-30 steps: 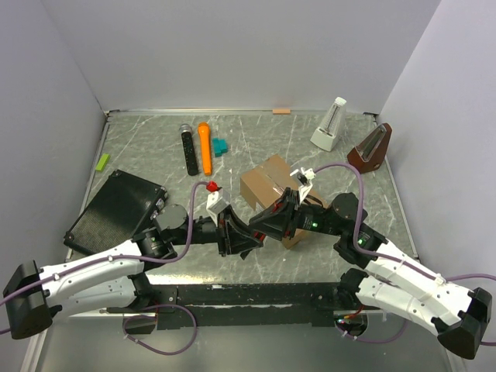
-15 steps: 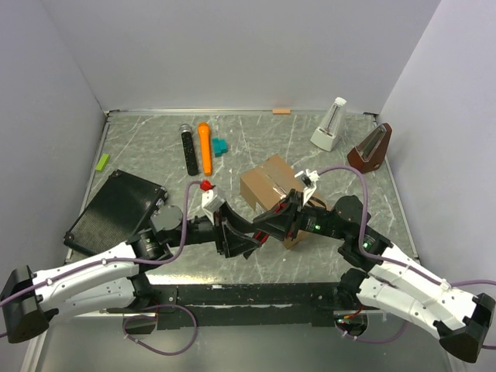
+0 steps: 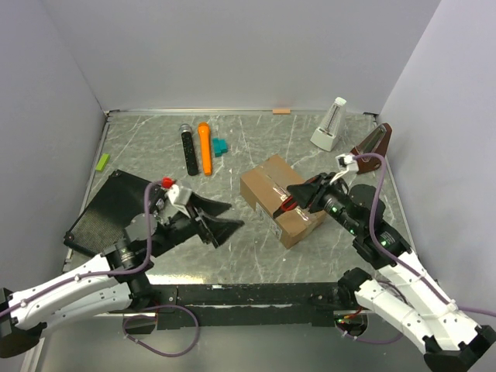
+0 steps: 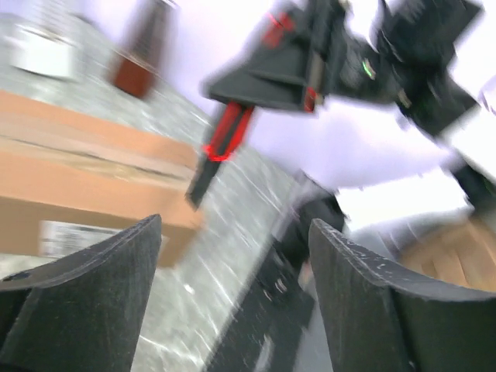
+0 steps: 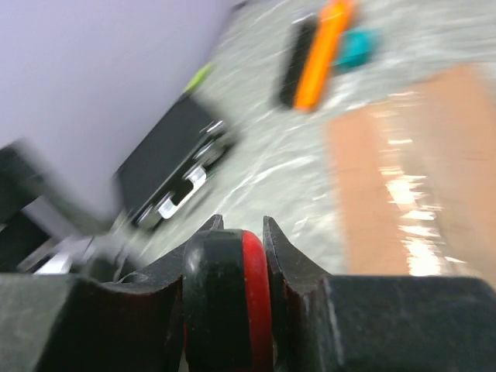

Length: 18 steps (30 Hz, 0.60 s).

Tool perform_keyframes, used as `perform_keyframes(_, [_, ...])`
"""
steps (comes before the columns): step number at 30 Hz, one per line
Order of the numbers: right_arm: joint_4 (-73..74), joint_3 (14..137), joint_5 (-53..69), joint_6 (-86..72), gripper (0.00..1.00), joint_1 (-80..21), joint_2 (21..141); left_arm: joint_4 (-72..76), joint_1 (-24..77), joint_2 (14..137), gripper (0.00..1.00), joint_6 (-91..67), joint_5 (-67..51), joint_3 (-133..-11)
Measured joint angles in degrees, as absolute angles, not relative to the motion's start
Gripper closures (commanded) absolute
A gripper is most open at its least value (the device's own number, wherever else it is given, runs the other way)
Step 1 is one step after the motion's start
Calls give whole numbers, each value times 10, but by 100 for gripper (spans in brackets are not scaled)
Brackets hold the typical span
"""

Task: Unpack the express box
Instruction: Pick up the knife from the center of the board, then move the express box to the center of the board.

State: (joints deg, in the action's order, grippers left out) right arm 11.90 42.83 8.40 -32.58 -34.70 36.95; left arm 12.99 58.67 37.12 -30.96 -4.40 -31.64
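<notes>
The express box (image 3: 271,194) is a brown carton with its taped top shut, lying mid-table; it also shows in the left wrist view (image 4: 77,178) and the right wrist view (image 5: 411,170). My right gripper (image 3: 298,198) hangs over the box's near right part, shut on a black-and-red tool (image 5: 229,302) that points down toward the box top (image 4: 221,147). Left of the box, apart from it, my left gripper (image 3: 232,217) stands open with nothing between its fingers (image 4: 101,302).
A flat black ribbed case (image 3: 116,209) lies at the left. An orange marker (image 3: 205,147), a black stick (image 3: 188,149) and a teal block (image 3: 221,146) lie behind the box. A white metronome (image 3: 329,124) and a brown one (image 3: 370,147) stand back right.
The two grippers were together at the box's near left corner. My left gripper has opened and drawn back to the left. My right gripper has moved right over the box with the tool.
</notes>
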Motion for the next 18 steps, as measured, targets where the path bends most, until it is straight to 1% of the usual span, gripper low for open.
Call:
perform_keyframes(2, [127,420,46,-332,100,-323,362,124,587,361,16,-314,21,-315])
perform_keyframes(4, [130,410,10,-331,100,-319,359,114,585,378,15,-322,81,-324])
perform_keyframes(6, [138,407,-19,-331,100,-318,362,87,580,430,15,-329,136,-353])
perform_keyframes(9, [137,406,-59,-336,100,-314,371,49,567,526,16,-340,187,-409])
perform_keyframes(14, [107,370,-168,-355,100,-309,362,-4,498,654,18,-370,204,-474])
perform_keyframes(18, [72,356,-267,-344,100,-303,377,-27,459,706,20,-393,206,-490])
